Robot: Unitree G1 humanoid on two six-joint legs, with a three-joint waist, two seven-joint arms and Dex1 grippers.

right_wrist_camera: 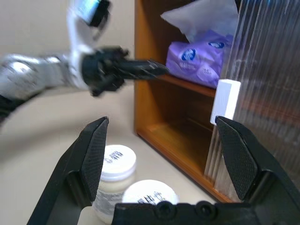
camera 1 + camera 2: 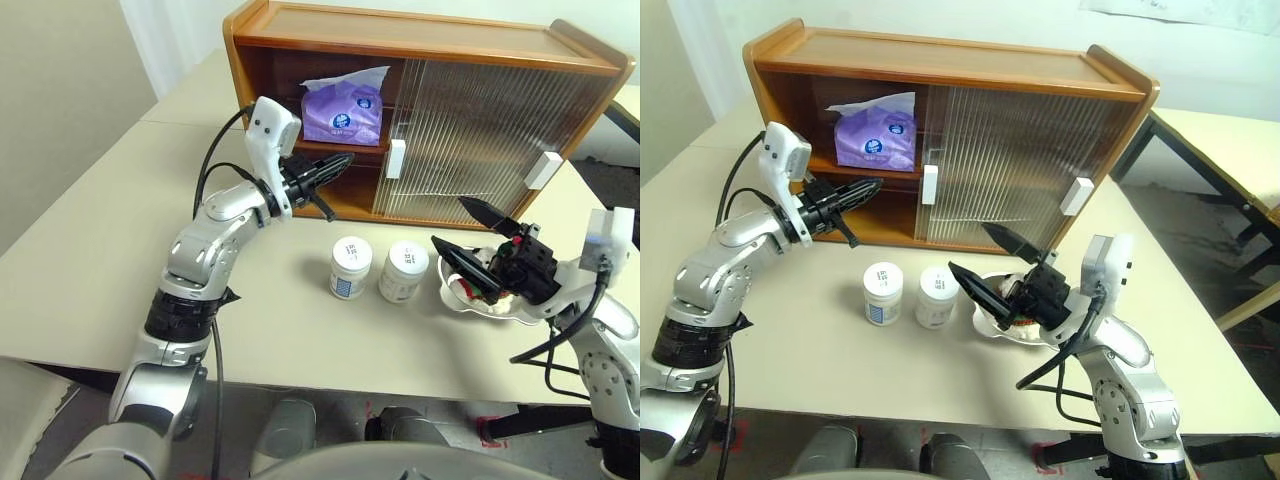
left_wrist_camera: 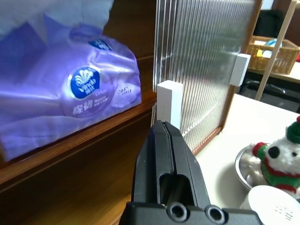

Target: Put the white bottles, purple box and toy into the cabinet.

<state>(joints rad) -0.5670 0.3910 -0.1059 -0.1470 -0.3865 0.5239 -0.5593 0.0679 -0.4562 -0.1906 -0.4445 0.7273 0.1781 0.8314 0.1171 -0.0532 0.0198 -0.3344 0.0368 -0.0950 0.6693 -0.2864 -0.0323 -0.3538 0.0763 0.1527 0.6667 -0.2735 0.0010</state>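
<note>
The lavender tissue pack [image 2: 343, 112] sits on the cabinet [image 2: 420, 45] shelf, white tissue poking up, the empty left gripper [image 2: 340, 163] clenched near it, the right gripper [image 2: 462, 232] spread wide, seemingly empty.

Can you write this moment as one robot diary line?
box: on cabinet shelf | bottles: table | left gripper: shut, empty | right gripper: open
</note>
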